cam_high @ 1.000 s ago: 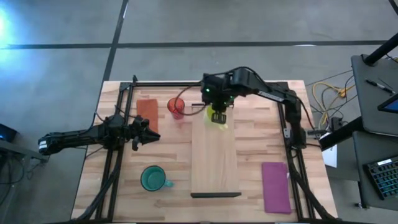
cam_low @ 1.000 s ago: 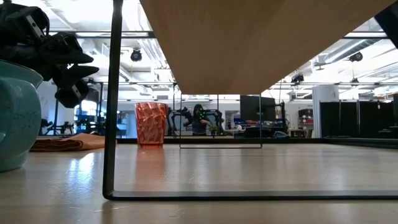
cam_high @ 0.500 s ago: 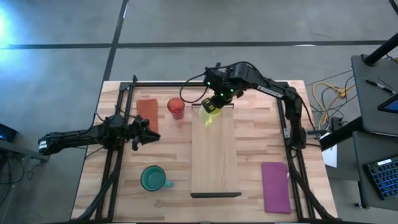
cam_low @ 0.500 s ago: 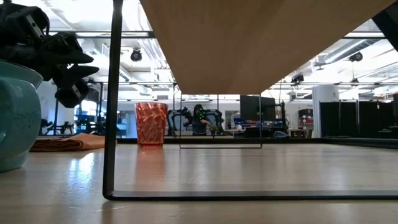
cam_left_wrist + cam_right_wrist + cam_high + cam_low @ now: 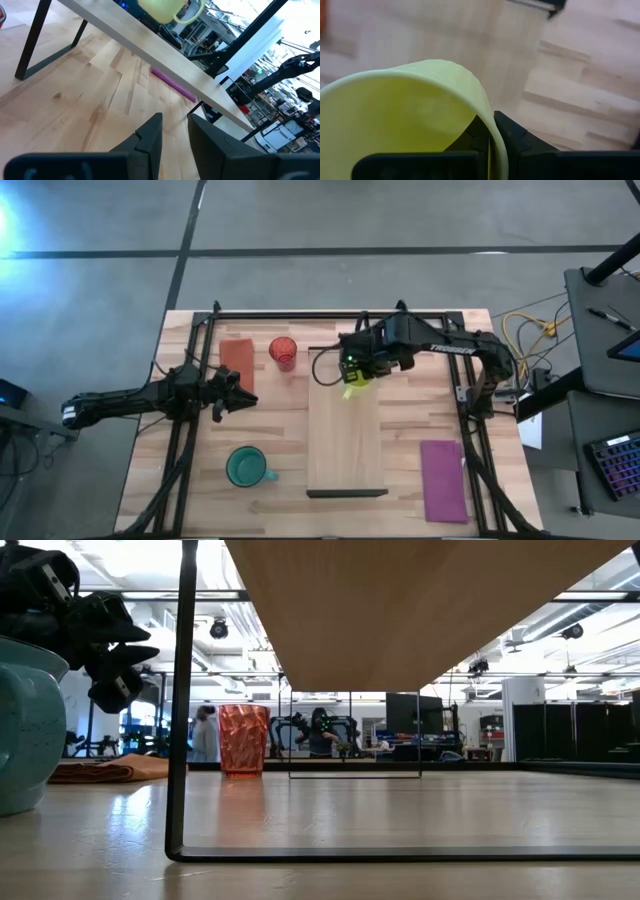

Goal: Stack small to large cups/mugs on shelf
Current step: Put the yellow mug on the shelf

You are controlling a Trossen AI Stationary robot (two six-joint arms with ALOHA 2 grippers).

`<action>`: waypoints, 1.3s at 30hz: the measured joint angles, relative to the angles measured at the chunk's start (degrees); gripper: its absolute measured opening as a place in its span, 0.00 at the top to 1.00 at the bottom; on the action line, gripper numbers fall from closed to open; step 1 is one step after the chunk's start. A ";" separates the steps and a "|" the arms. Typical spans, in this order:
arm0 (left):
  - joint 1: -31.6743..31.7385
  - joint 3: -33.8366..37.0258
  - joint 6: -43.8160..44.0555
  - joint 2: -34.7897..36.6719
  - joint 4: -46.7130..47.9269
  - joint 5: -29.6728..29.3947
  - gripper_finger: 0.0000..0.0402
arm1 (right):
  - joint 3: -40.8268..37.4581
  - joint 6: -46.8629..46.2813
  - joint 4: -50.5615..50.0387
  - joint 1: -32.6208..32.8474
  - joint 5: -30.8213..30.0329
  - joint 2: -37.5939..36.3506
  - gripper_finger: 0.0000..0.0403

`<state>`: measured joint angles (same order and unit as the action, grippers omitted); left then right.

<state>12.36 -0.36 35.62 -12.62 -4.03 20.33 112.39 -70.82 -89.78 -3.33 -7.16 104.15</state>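
Note:
The light-wood shelf [image 5: 345, 430] stands on dark legs mid-table. My right gripper [image 5: 354, 370] is shut on the yellow-green mug [image 5: 352, 380] over the shelf's far end; the mug also shows in the left wrist view [image 5: 167, 10]. The red cup [image 5: 284, 352] stands on the table left of the shelf's far end. The teal mug [image 5: 246, 466] stands on the table near the shelf's near left corner. My left gripper [image 5: 238, 393] waits at the table's left, open by a narrow gap [image 5: 175, 125], touching nothing. My right gripper holds the yellow-green mug by its rim wall [image 5: 487, 117], one finger inside the mug and one outside [image 5: 515, 140]. The fingers come from above, slanting from the table's right. Whether the mug's base rests on the shelf or hangs just above it, I cannot tell.
A brown-red flat rectangle [image 5: 237, 358] lies at the far left, a purple one [image 5: 443, 480] at the near right. Black frame rails [image 5: 190, 380] run along the table's sides. In the low view a person [image 5: 205, 735] stands far off in the room.
My right gripper has turned about the mug and its wrist has swung toward the table's right and near side. The yellow-green mug stayed in its hold over the shelf's far end, going a little left, then back right and nearer.

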 joint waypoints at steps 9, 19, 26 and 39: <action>0.01 0.00 0.00 0.01 0.00 0.01 0.80 | -6.27 -0.73 3.52 0.06 -2.75 -3.33 0.97; 0.02 0.00 0.00 0.01 0.00 -0.01 0.80 | -8.75 -25.26 10.17 0.61 -3.49 -1.66 0.97; 0.01 0.00 0.00 0.02 0.00 -0.01 0.80 | -3.66 -36.23 9.99 1.34 -1.74 4.11 0.93; 0.00 0.00 0.00 -0.04 0.00 0.01 0.80 | 14.50 -33.89 -0.31 1.46 -6.89 13.24 0.66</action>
<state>12.36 -0.36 35.62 -12.67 -4.03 20.34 126.88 -104.70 -90.09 -1.87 -14.05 117.39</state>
